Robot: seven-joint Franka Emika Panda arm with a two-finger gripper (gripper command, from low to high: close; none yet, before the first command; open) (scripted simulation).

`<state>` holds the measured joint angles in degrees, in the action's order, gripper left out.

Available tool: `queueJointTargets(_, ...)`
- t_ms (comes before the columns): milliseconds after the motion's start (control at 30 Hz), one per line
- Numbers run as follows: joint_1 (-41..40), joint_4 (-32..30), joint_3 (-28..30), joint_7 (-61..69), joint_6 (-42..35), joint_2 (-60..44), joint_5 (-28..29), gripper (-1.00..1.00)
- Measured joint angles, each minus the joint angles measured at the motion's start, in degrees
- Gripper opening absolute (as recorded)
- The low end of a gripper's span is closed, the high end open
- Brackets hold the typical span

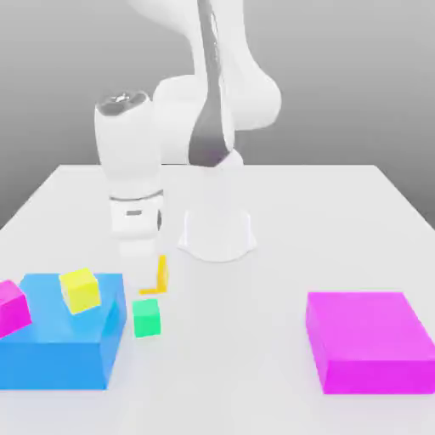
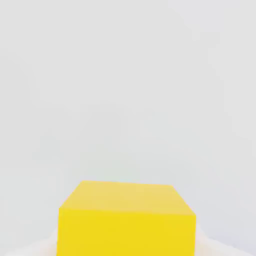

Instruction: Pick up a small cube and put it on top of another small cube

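Observation:
A small golden-yellow cube (image 1: 159,274) with an orange tinge shows as a sliver beside the white hand, just above the table in the exterior view. My gripper (image 1: 145,279) points straight down and is shut on this small cube, whose near side is covered by the hand. In the hand view the same cube (image 2: 127,220) sits very close, over plain white table.
A big blue block (image 1: 59,357) at the exterior view's left carries a lemon-yellow cube (image 1: 80,289) and a magenta cube (image 1: 12,307). A green cube (image 1: 146,317) stands by its right side. A big magenta block (image 1: 370,340) lies at the right. The arm's base (image 1: 217,231) stands behind.

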<state>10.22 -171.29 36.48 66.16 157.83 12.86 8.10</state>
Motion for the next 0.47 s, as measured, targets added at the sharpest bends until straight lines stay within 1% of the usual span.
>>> queueJointTargets(233, 6.10, 0.16, 3.43, 6.41, 6.36, -6.49, -9.48, -1.00)
queueJointTargets(333, 7.97, 0.05, 4.15, 9.26, 9.58, -9.61, -13.67, -1.00)
queueJointTargets(433, 8.52, -0.19, 3.56, 11.79, 12.98, -12.85, -17.44, -1.00)
queueJointTargets(467, 8.62, -0.31, 3.41, 12.22, 14.08, -13.85, -18.11, 1.00)
